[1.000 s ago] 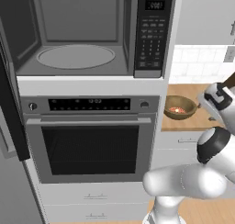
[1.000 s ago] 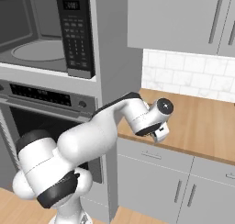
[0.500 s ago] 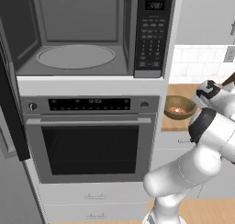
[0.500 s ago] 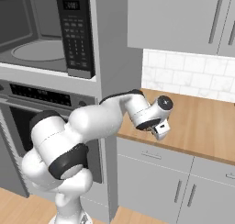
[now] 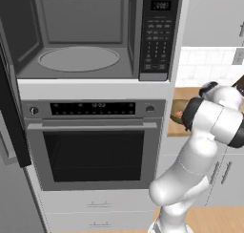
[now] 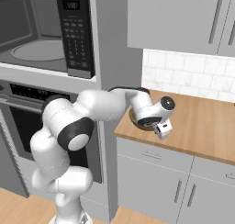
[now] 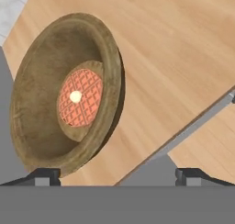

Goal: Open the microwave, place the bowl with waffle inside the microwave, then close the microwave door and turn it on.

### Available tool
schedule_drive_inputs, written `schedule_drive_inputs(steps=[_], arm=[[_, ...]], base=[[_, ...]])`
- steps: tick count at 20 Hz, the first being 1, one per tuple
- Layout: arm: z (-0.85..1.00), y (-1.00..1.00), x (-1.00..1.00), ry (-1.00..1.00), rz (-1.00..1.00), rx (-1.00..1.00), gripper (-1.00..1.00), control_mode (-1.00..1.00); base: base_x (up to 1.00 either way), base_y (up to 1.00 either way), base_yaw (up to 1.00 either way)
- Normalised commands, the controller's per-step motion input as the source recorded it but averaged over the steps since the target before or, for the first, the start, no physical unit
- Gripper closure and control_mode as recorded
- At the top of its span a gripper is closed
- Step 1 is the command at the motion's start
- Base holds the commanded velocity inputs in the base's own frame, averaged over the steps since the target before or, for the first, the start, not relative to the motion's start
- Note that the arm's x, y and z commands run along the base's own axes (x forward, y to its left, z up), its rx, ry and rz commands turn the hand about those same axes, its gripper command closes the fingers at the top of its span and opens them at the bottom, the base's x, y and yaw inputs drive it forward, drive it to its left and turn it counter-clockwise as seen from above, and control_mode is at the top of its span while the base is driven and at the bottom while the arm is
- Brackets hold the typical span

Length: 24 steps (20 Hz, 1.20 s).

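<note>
The fingers [image 7: 118, 175] stand wide apart and hold nothing; in the hand view the two dark tips rise at 7 and 5 o'clock, with the bowl with waffle [image 7: 64, 94] just above the tip at 7 o'clock. Whether that tip touches the bowl's rim cannot be told.

The white arm [image 6: 98, 103] rises from its base, bends at a dark elbow and reaches level toward 3 o'clock in the right base view, its hand [image 6: 156, 115] lying low over the front edge of the wooden desk [image 6: 202, 126], just to the right of the bowl. In the left base view the arm [image 5: 209, 120] stands at 3 o'clock and covers most of the bowl; a brown sliver of it shows beside the oven column.

There is one bowl, brown and wooden, with one round reddish-orange waffle [image 7: 81, 98] lying in its bottom, a pale dot at its middle. It sits on the desk near the desk's corner beside the grey column.

One microwave [image 5: 90, 34] sits at 11 o'clock in the left base view, its grey cavity open to view with one round glass turntable [image 5: 78, 58] inside. The microwave door [image 5: 10, 108] is swung open at 9 o'clock. One steel oven [image 5: 93, 141] sits directly below.
</note>
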Motion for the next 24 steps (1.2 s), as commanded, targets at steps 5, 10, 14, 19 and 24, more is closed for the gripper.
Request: schedule_drive_inputs(steps=[5,10,14,19,24], arm=[[-0.3,-0.15,0.33,0.0,0.0,0.02,-1.0,-1.0],[-0.24,-0.03,0.33,0.0,0.0,0.0,-1.0,-1.0],[-0.24,0.0,0.32,0.0,0.0,0.0,-1.0,-1.0],[-0.22,0.0,0.35,0.0,0.0,0.0,-1.0,-1.0],[-0.17,0.0,0.28,0.0,0.0,0.0,-1.0,-1.0]], base=[[0.0,0.0,0.0],[0.0,0.0,0.0],[0.0,0.0,0.0],[0.0,0.0,0.0],[0.0,0.0,0.0]])
